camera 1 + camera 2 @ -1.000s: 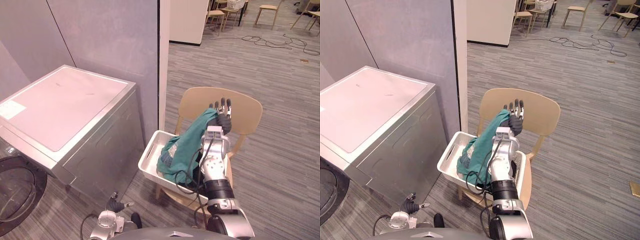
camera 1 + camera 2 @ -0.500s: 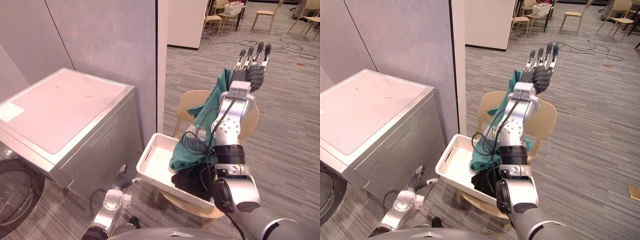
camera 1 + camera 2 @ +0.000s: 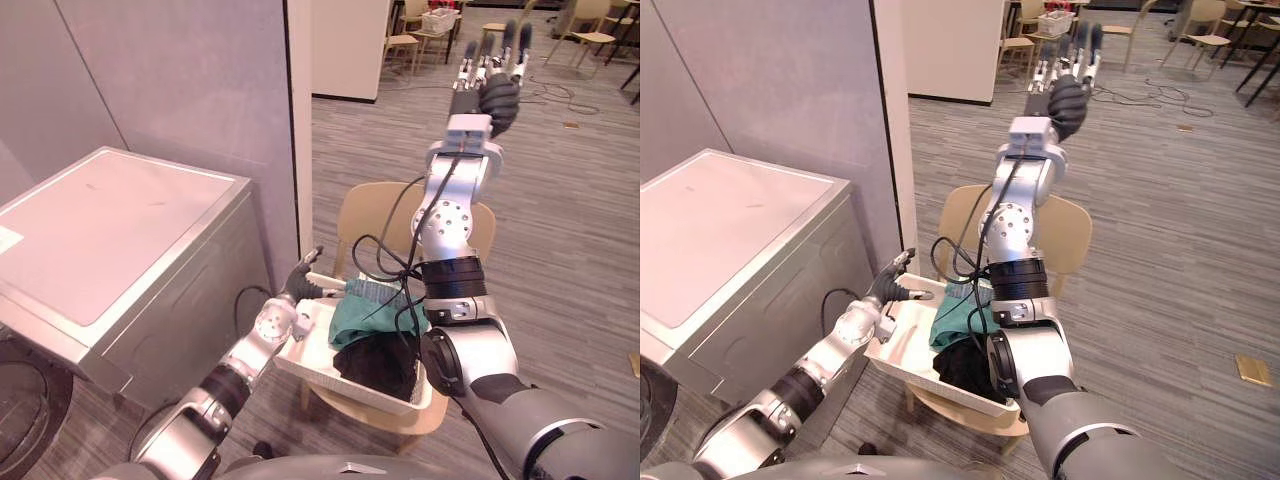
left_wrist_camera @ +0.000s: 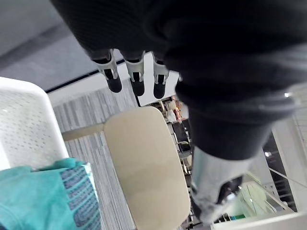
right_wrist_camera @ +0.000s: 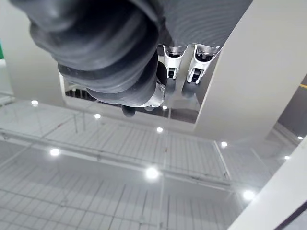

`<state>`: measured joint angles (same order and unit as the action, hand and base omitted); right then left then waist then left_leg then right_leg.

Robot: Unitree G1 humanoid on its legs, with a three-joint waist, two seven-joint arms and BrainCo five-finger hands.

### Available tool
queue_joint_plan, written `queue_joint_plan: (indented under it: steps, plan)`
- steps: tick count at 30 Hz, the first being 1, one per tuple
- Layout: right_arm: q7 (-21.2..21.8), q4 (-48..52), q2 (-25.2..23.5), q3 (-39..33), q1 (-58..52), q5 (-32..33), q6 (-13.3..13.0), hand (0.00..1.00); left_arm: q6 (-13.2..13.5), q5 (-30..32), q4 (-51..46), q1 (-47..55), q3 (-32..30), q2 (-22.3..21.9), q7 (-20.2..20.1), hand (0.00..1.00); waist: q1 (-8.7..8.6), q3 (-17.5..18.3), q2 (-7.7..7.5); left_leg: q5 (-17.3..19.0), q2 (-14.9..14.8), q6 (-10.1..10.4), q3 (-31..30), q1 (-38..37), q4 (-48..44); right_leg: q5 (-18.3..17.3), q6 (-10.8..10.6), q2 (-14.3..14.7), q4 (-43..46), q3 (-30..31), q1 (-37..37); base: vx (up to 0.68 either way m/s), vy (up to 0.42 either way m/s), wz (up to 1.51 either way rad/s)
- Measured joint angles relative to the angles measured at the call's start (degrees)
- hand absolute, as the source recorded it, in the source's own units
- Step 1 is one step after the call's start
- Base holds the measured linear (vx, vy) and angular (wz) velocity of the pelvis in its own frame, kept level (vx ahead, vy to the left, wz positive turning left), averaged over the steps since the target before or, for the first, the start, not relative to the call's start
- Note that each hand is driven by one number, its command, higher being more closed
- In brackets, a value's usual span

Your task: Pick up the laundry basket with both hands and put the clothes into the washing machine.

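Laundry basket (image 3: 303, 352) seated on wooden chair (image 3: 370, 215), just right of washing machine (image 3: 120, 230), loaded with teal garment (image 3: 360, 315) and dark garment (image 3: 375, 365). Left hand (image 3: 299, 285) at basket's left rim, fingers straight and spread, gripping nothing; contact with rim not determinable. Right hand (image 3: 496, 88) held high above chair back, fingers straight, pointing upward, apart, empty.
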<state>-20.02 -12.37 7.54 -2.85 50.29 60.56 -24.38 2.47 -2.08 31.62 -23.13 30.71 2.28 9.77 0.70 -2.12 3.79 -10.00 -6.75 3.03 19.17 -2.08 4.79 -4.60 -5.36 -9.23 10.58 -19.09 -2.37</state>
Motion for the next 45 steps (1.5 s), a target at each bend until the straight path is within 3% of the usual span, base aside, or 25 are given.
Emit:
queue_joint_plan:
  steps: [3, 4, 8, 10, 11, 12, 14, 16, 21, 28, 33, 39, 45]
  plan:
    - [0.0, -0.3, -0.1, 0.5, -0.1, 0.0, 1.2, 1.00, 0.0, -0.1, 0.6, -0.2, 2.3, -0.1, -0.1, 0.00, -0.52, 0.0, -0.09, 0.0, -0.2, 0.0, 1.2, 0.0, -0.3, 0.2, 0.2, 0.2, 0.1, 1.3, 0.7, 0.03, -0.011, -0.23]
    - [0.0, -0.6, 0.1, 0.6, -0.5, -0.1, 1.7, 0.00, 0.0, -0.5, 0.7, -0.2, 3.6, -0.1, -0.2, 0.00, -0.85, 0.0, -0.10, 0.0, -0.2, 0.0, 1.2, 0.0, -0.3, 0.2, 0.2, 0.2, 0.2, 1.4, 0.9, 0.03, -0.010, -0.14]
    - [1.2, -3.0, 3.4, 4.4, -5.0, -0.3, 4.2, 0.00, 0.0, -1.2, 0.7, -0.2, 4.5, -0.1, -1.8, 0.00, -1.08, 0.2, -0.46, 0.0, -0.3, 0.0, 1.2, 0.0, -0.3, 0.0, 0.3, 0.2, 0.4, 1.6, 1.2, 0.00, -0.005, -0.02]
    - [3.7, -4.8, 6.7, 8.2, -8.4, -1.0, 7.0, 0.00, 0.0, -1.3, 0.6, 0.4, 4.5, 0.4, -2.6, 0.00, -1.26, 0.3, -0.73, 0.0, -0.2, 0.0, 1.2, 0.0, -0.3, -0.1, 0.2, 0.2, 0.6, 1.5, 1.3, 0.00, 0.000, 0.00]
    - [6.3, -5.3, 9.7, 10.9, -10.7, -2.6, 9.7, 0.00, 0.2, -1.3, 0.5, 1.4, 4.5, 0.9, -3.1, 0.00, -1.23, 0.3, -0.83, 0.0, -0.2, 0.0, 1.1, 0.0, -0.2, -0.1, 0.2, 0.1, 0.6, 1.5, 1.2, -0.01, 0.002, 0.03]
    - [9.0, -5.8, 12.6, 12.8, -12.2, -5.1, 12.1, 0.00, 0.5, -1.2, 0.5, 2.8, 4.3, 1.6, -3.9, 0.00, -1.29, 0.3, -0.85, 0.0, -0.1, 0.0, 1.0, 0.0, 0.0, -0.1, 0.1, 0.0, 0.6, 1.4, 1.1, 0.00, 0.004, 0.04]
    - [11.6, -6.2, 17.1, 15.3, -13.4, -9.0, 14.3, 0.00, 0.5, -1.2, 0.4, 5.4, 4.3, 2.4, -4.7, 0.00, -1.36, 0.3, -0.94, 0.0, -0.1, 0.0, 0.8, 0.0, 0.0, -0.2, 0.0, -0.1, 0.6, 1.1, 1.0, 0.00, 0.004, 0.07]
    - [15.0, -6.4, 21.7, 16.3, -14.9, -19.7, 16.3, 0.00, 0.5, -1.2, 0.3, 8.2, 4.2, 3.8, -6.3, 0.00, -1.32, 0.2, -1.19, 0.0, 0.1, 0.0, 0.3, 0.0, 0.0, -0.4, -0.3, -0.2, 0.6, 0.7, 0.7, 0.01, -0.001, 0.12]
    - [21.0, -6.6, 28.1, 19.9, -20.9, -34.2, 18.2, 0.00, 1.5, -1.2, -4.7, 13.5, 3.4, 6.4, -8.9, 0.00, -1.08, 0.9, -2.59, 0.1, 0.3, 0.0, -0.6, 0.5, 0.1, -0.5, -0.5, -0.5, 0.5, -0.2, 0.5, 0.02, 0.001, 0.09]
    - [29.0, -11.2, 29.2, 27.3, -26.0, -47.7, 19.7, 0.00, 1.9, -1.2, -7.1, 17.3, 3.0, 7.0, -11.3, 0.00, -0.62, 1.3, -3.17, -0.2, 0.4, -0.4, -1.2, 2.3, 0.1, -0.1, -0.1, -0.5, 0.3, -0.6, 1.9, 0.00, 0.002, 0.02]
    - [30.1, -16.6, 29.0, 28.6, -27.3, -51.6, 19.9, 0.00, 2.0, -1.2, -9.7, 18.6, 2.9, 7.0, -11.8, 0.00, 0.85, 1.1, -3.15, -1.0, 0.4, -1.0, -2.1, 5.0, 0.1, 0.6, -0.1, -0.5, 0.5, -1.5, 3.8, -0.01, 0.010, 0.09]
    - [29.2, -25.1, 24.7, 26.0, -24.8, -56.7, 21.1, 0.00, 2.3, -1.7, -13.5, 18.7, 0.2, 7.2, -11.8, 0.00, 1.51, -3.5, -2.55, -2.0, 0.3, -1.2, -3.1, 8.6, 0.1, 0.6, 0.4, -0.5, 2.0, -2.2, 7.5, -0.05, 0.012, 0.06]
    - [20.9, -28.0, 19.2, 15.9, -17.9, -67.4, 23.4, 0.00, 2.4, -2.4, -16.9, 18.4, -2.7, 6.8, -10.3, 0.00, 1.91, -10.2, -1.31, -4.0, 0.5, -1.4, -3.6, 14.0, -0.3, 1.3, 0.9, -1.4, 5.7, -2.3, 14.1, -0.06, -0.006, 0.03]
